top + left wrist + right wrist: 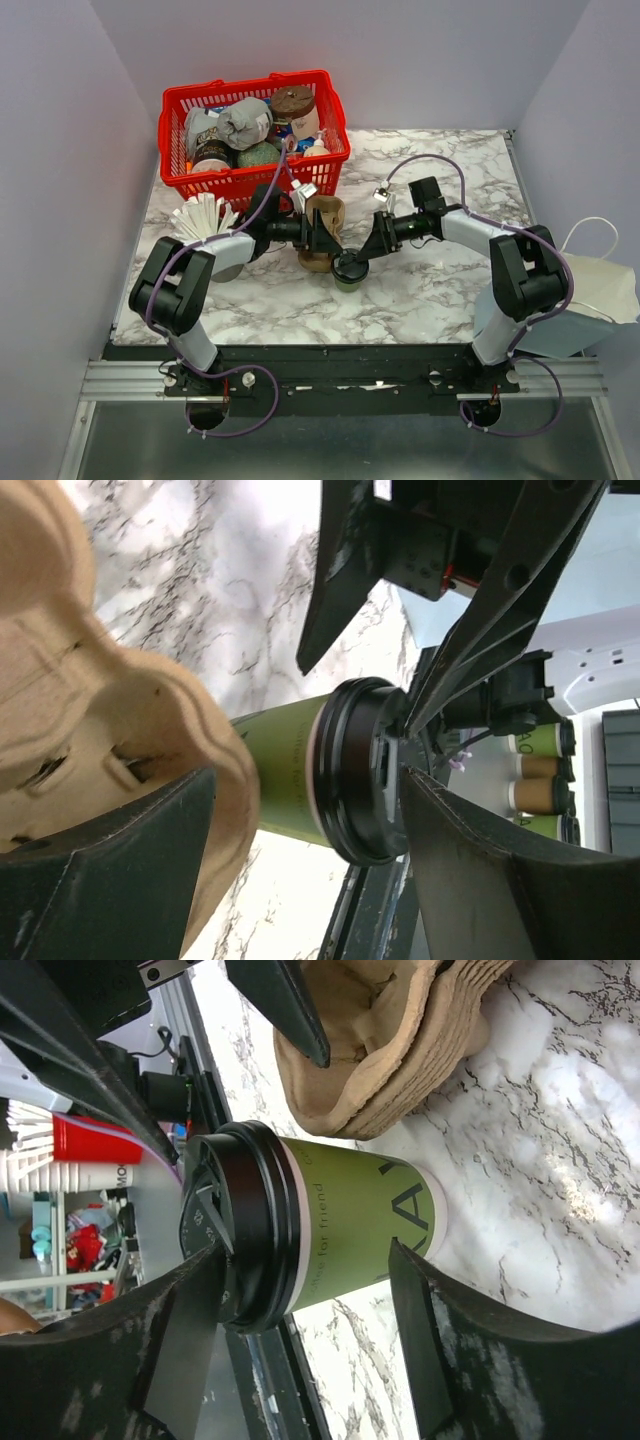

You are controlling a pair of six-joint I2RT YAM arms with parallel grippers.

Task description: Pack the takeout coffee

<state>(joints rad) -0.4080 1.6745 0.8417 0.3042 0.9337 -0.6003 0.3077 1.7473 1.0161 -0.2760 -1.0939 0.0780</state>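
A: Jaws are seen spread on both sides: the left gripper (328, 238) at the cup, the right gripper (305, 1260) astride the cup (350, 1225). No clamp can be made out.
B: The cup is shown green and lettered, capped by a black lid (250, 1225), upright on the table (440, 290), just beside the carrier.
A: Bare marble is seen to its right, and the basket (250, 185) behind.
B: Counted: one cup, one lid, one carrier, one basket.

1. Green paper cup (350, 1222), right wrist view: small print running along the side reads "for friend". More words in that line, too small to read.
2. Same cup: big dark letters "KA", next letter only partly showing.
3. Left wrist view: faint print on the cup side, not legible.
4. Black lid (250, 1225): raised marks, can't read.
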